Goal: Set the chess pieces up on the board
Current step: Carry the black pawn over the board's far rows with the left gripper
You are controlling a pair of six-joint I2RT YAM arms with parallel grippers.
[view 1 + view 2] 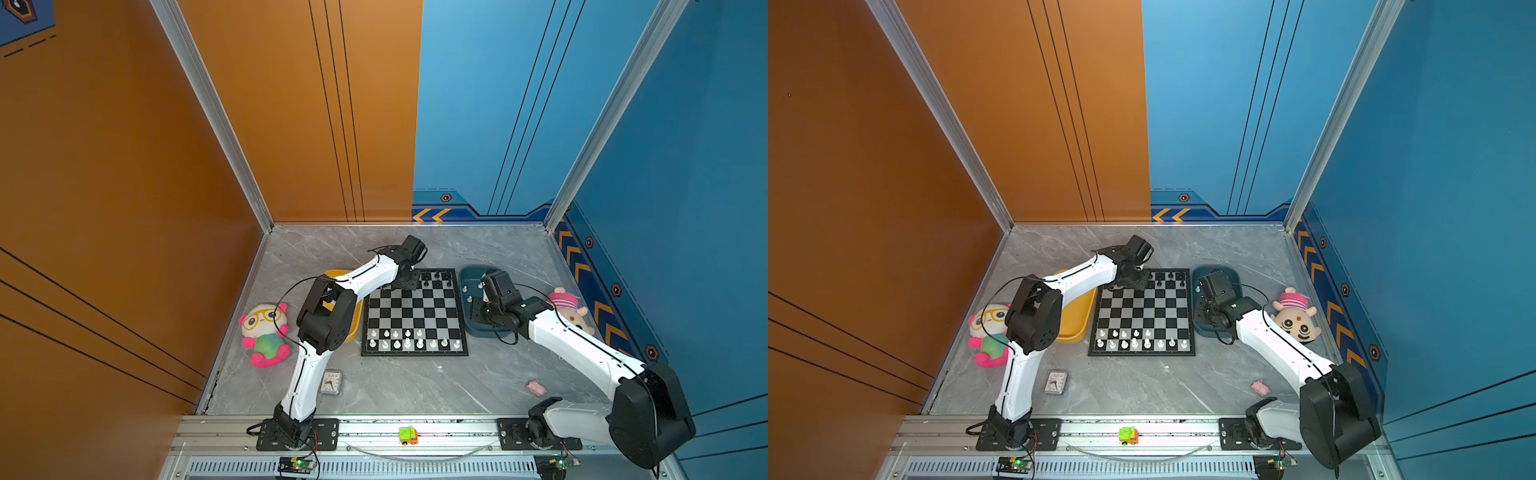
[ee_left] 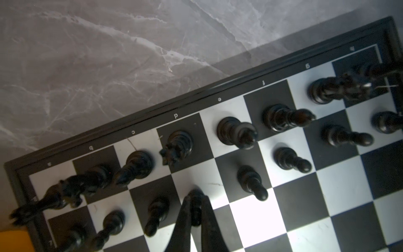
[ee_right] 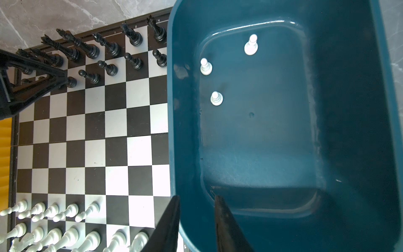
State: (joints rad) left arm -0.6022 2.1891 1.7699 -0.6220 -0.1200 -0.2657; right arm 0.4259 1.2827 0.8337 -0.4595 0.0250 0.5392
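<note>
Inside left end effector (image 2: 195, 199), black pawn (image 2: 196, 215)

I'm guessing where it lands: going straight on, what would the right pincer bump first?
Probably the dark teal tray, its floor or rim; depth is unclear. The open right pincer points down into it; the white pawns stand farther ahead.

Both top views look steeply down from high at the near side over the whole grey marbled tabletop (image 1: 415, 386). Each wrist camera faces down, close; both show the far rows of the black-and-silver chequered board (image 2: 257, 220).
</note>
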